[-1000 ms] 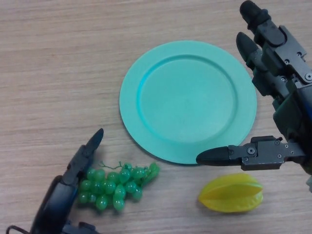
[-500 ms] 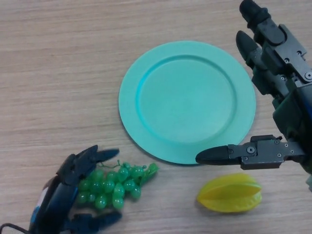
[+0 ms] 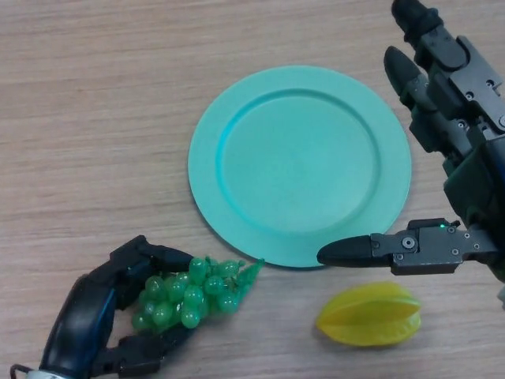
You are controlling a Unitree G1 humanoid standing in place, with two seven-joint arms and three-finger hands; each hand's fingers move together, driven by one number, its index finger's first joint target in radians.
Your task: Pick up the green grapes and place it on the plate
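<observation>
Green grapes point(image 3: 192, 290) sit in our left hand point(image 3: 102, 308), fingers curled round them, near the plate point(image 3: 300, 164); our right hand point(image 3: 454, 158) is spread wide.

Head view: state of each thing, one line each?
Green grapes: on the table, left hand closed round them.
Plate: empty, flat on the table.
Yellow star fruit: on the table, untouched.
Left hand: curled round the grapes.
Right hand: open, fingers straight.
</observation>
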